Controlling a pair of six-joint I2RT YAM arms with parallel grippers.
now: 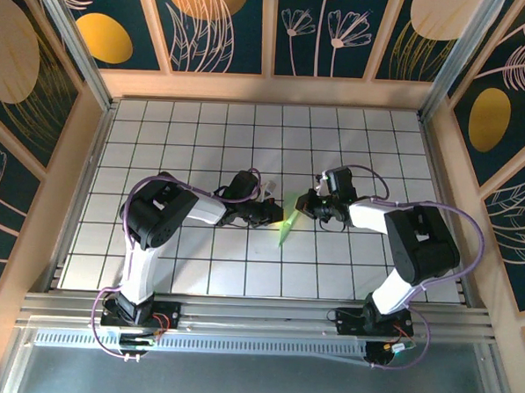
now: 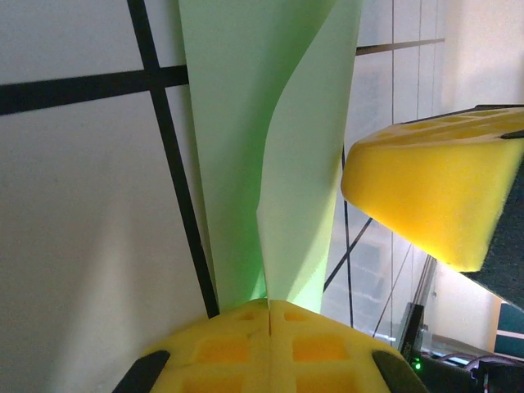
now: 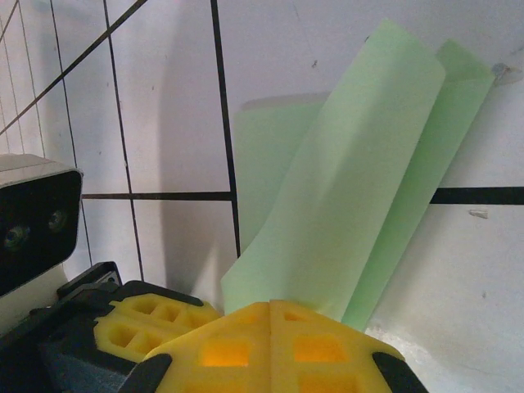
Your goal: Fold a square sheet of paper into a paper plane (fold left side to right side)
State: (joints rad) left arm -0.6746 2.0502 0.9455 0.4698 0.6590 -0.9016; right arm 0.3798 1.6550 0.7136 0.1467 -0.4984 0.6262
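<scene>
The square sheet of paper is folded into a narrow, pointed pale green paper plane (image 1: 286,226) in the middle of the tiled table, lying between both grippers. My left gripper (image 1: 277,217) comes in from the left and is shut on one end. In the left wrist view the plane (image 2: 246,123) runs out from the closed yellow pads (image 2: 327,348), one flap curling up. My right gripper (image 1: 308,204) comes in from the right, shut on the plane's edge. In the right wrist view a flap (image 3: 352,180) rises into its closed pads (image 3: 327,348).
The white tiled table (image 1: 204,141) with black grid lines is ringed by a wooden rim (image 1: 268,89) and patterned walls. The two grippers sit almost touching: the right one's yellow pad (image 2: 426,180) shows in the left wrist view, the left one's pad (image 3: 147,327) in the right.
</scene>
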